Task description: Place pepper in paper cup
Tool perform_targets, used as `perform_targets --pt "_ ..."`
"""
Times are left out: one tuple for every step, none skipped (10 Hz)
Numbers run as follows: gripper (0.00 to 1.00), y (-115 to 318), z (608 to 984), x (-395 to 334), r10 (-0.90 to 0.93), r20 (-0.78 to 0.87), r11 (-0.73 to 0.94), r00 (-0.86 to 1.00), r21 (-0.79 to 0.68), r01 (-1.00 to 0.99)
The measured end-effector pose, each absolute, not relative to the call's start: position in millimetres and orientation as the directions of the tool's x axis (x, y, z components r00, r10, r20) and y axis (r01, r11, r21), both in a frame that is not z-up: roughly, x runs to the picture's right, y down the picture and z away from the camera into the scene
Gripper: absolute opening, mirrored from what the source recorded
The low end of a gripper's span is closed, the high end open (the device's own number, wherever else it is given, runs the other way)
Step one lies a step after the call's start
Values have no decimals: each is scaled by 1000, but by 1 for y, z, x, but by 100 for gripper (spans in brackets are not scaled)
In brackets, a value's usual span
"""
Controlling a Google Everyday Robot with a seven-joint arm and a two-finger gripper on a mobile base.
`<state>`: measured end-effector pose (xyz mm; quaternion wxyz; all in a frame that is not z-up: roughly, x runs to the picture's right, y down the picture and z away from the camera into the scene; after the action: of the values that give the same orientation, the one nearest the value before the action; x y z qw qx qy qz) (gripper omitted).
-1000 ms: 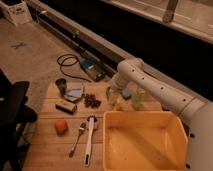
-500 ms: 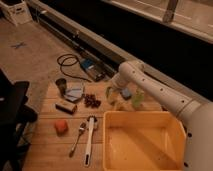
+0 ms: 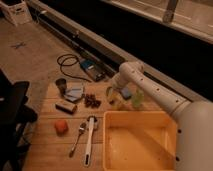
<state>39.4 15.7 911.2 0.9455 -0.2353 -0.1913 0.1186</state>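
My gripper (image 3: 112, 95) hangs from the white arm (image 3: 131, 74) and is low over the back middle of the wooden table (image 3: 50, 150). A pale round thing right under it looks like the white paper cup (image 3: 109, 93). The gripper covers most of it. I cannot make out the dark green pepper; it may be hidden by the gripper. A pale yellow-green lumpy thing (image 3: 138, 98) lies just right of the gripper.
A large yellow bin (image 3: 141, 142) fills the front right. A dark metal cup (image 3: 61, 85), blue cloth (image 3: 75, 92), small box (image 3: 66, 106) and dark grapes (image 3: 91, 101) lie to the left. An orange ball (image 3: 61, 126), spoon (image 3: 79, 134) and white brush (image 3: 89, 141) lie in front.
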Motion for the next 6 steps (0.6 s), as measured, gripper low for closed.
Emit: perform_targets --pt "80 18 918 39 324 299 854 898 -500 -142" --pt "80 20 923 40 332 293 849 897 -508 -148" --pt "80 22 927 40 337 288 843 896 -516 -151" --pt "80 27 932 38 341 282 835 897 -530 -151" --pt "80 33 936 35 342 278 827 898 -543 -147" --pt "80 39 941 32 344 273 818 898 -557 -144"
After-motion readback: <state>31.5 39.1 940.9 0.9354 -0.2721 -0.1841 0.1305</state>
